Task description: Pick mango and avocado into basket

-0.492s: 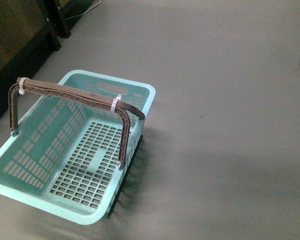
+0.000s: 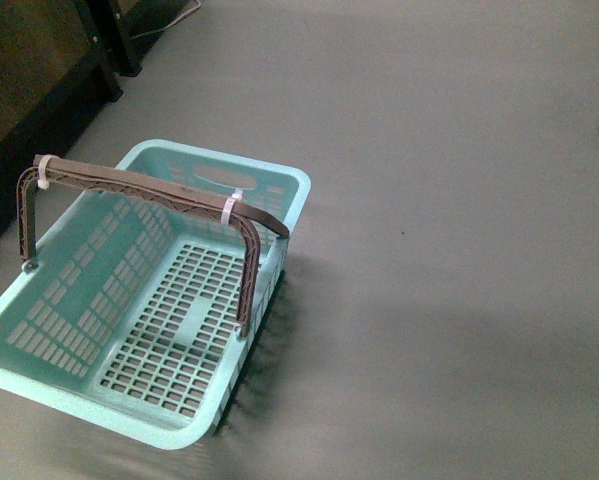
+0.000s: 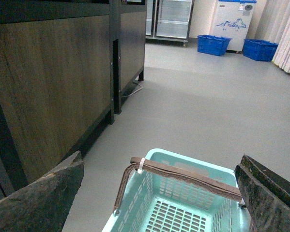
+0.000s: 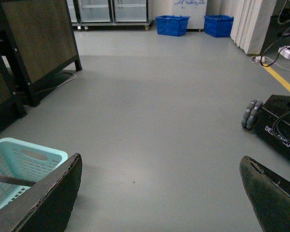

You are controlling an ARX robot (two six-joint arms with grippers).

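Note:
The light teal basket (image 2: pixel 269 185) stands on the grey floor at the front view's lower left, empty, its brown-grey handle (image 2: pixel 159 190) raised with white zip ties. It shows too in the left wrist view, basket (image 3: pixel 183 164), below and between the fingers of my open left gripper (image 3: pixel 159 193). My right gripper (image 4: pixel 159 193) is open over bare floor, with a corner of the basket (image 4: pixel 33 154) beside one finger. Mango and avocado are out of view. Neither arm appears in the front view.
Dark wooden cabinets with black legs (image 3: pixel 57 82) stand along the basket's far left side. Blue crates (image 3: pixel 213 43) and glass-door fridges sit at the room's far end. A black wheeled base (image 4: pixel 275 123) and cables lie on the right. Grey floor (image 2: pixel 449 200) stretches right of the basket.
The basket sits in the same place in the front view as half a second ago; nothing has visibly changed.

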